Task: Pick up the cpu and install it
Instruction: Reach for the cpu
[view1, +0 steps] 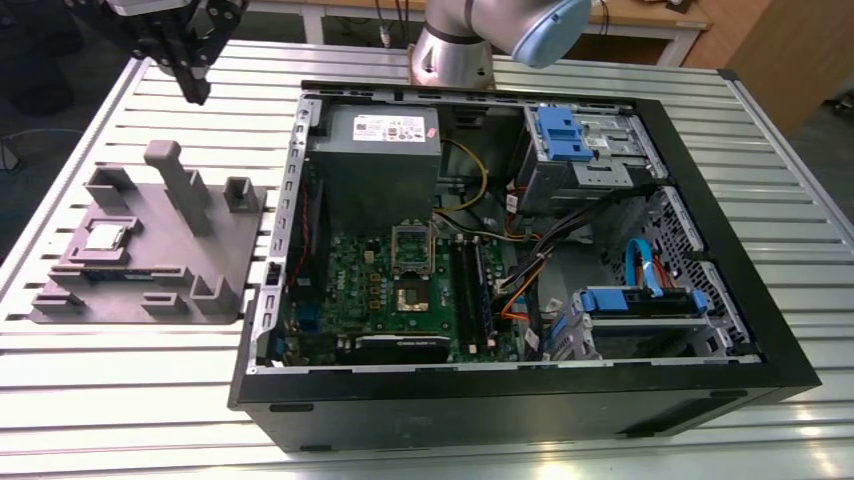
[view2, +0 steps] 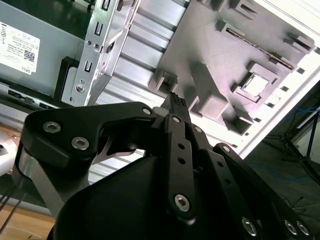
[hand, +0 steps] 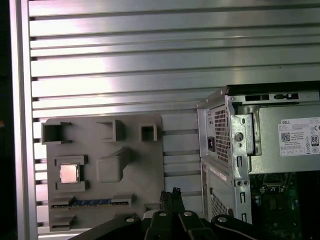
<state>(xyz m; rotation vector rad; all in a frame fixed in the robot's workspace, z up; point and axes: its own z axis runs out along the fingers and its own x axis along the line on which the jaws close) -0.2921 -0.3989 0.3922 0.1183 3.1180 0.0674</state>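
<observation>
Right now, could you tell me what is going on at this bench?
A single robot arm is working beside an open computer case on a slatted table. Its gripper hangs shut and empty above the table, close to the grey fixture block. The cpu lies in its recess on that block, apart from the gripper, so it has not yet been picked up. The green motherboard sits inside the case.

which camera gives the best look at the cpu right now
The first wrist view: it looks straight down on the cpu, which sits square and unblocked in its pocket on the grey fixture. The exterior view shows the chip at a slant. In the second wrist view it is tilted and bright with glare.
</observation>
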